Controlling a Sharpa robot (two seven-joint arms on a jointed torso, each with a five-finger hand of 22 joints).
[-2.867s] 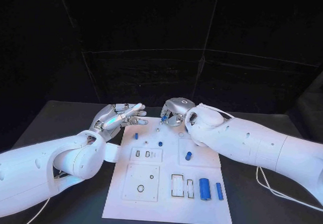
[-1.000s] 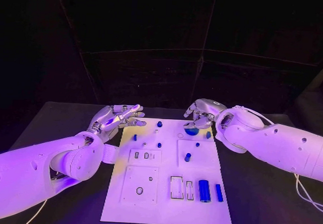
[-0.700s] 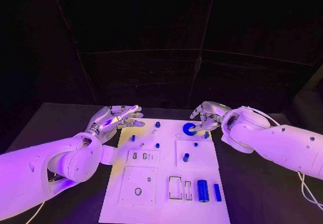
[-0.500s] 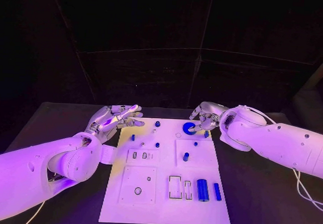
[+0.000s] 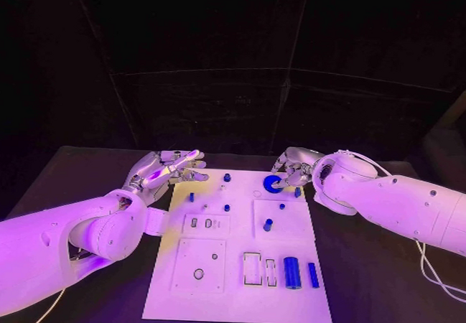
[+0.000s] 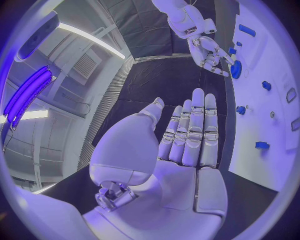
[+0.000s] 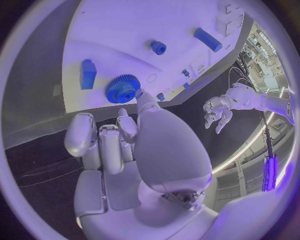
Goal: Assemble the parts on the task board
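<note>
You see the white task board [image 5: 239, 277] lying flat on the table, small blue parts scattered over it and a blue gear [image 5: 272, 182] at its far edge.

Left hand [image 5: 166, 169] hovers flat with fingers extended; right hand [image 5: 291, 168] has its fingers curled.

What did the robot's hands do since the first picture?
The right hand swung from the task board's far middle to its far right corner and now touches a blue gear there. The left hand stayed open beside the board; the near parts stayed put.
</note>
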